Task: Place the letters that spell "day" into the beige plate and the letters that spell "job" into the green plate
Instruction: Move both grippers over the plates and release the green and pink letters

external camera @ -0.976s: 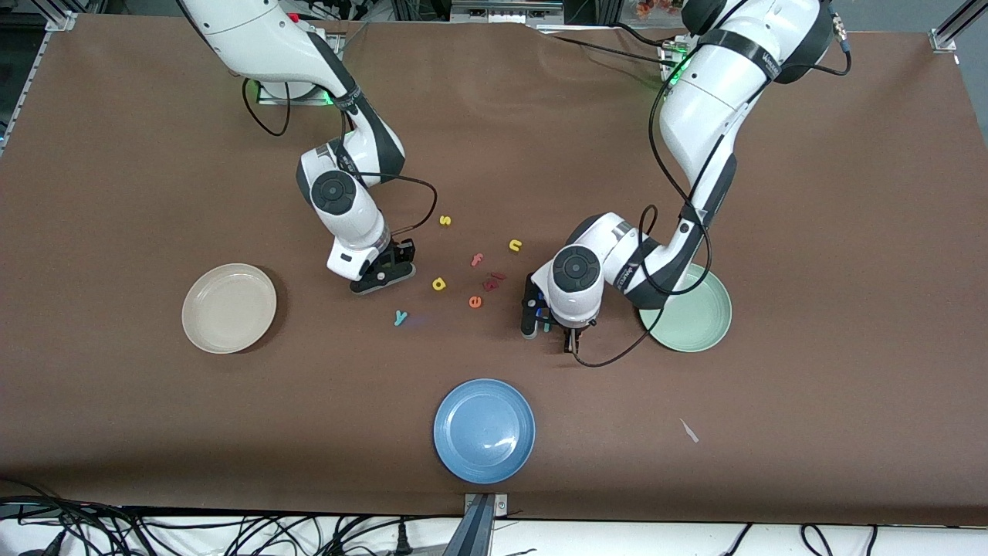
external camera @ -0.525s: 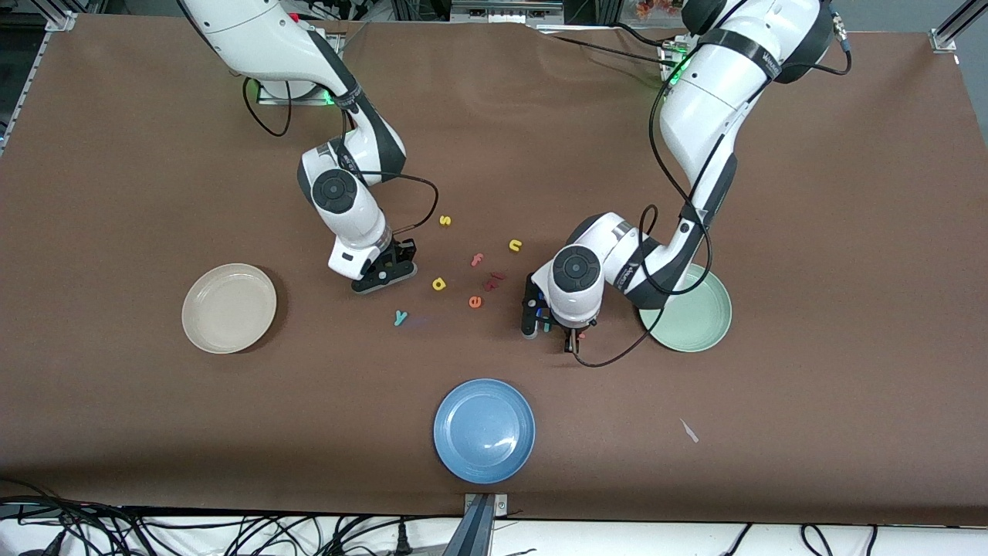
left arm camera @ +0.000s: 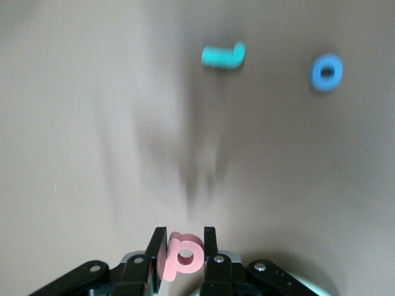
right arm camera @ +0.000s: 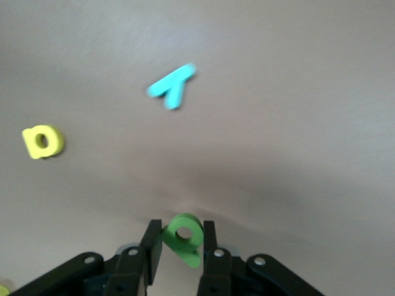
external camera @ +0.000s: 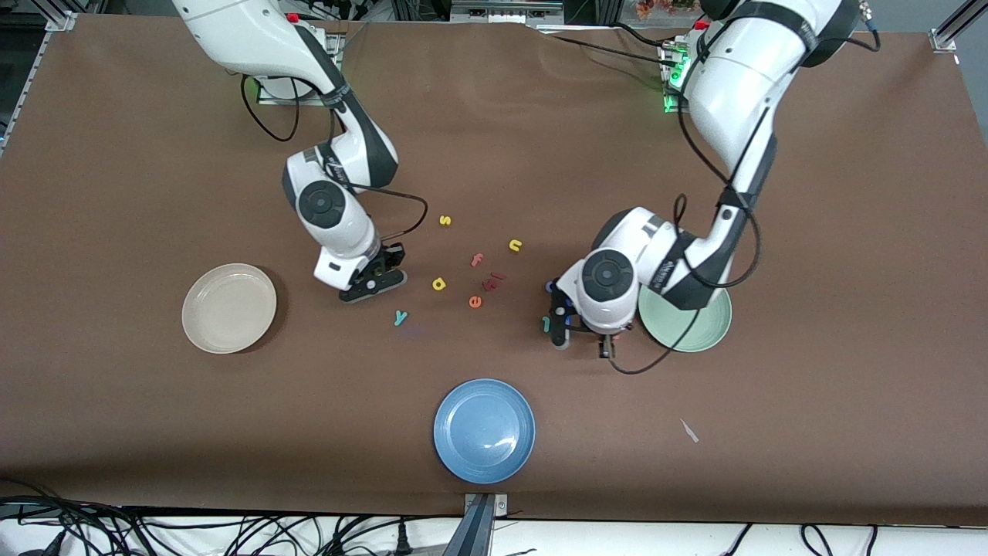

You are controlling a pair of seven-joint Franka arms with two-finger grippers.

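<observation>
The left gripper (left arm camera: pixel 185 256) has its jaws pinching the salmon-red "b" (left arm camera: pixel 181 256), lifted over the brown surface (external camera: pixel 810 309) just beside the green plate (external camera: pixel 698 328). Below it on the surface lie the teal "j" (left arm camera: pixel 223 56) and the blue "o" (left arm camera: pixel 326 72), close together, next to that plate.

The right gripper (right arm camera: pixel 179 246) has its jaws clamped on the green looped letter (right arm camera: pixel 183 237), up over the surface between the beige plate (external camera: pixel 228 307) and the scattered letters. The teal "y" (external camera: pixel 400 316) and the yellow looped letter (external camera: pixel 439 284) lie near it on the surface.

Both plates hold nothing. Among the scatter are a yellow "s" (external camera: pixel 444 221), a yellow "n" (external camera: pixel 515 245), a salmon "f" (external camera: pixel 477 259) and an orange "e" (external camera: pixel 475 302). The blue plate (external camera: pixel 484 430) sits nearest the front camera.
</observation>
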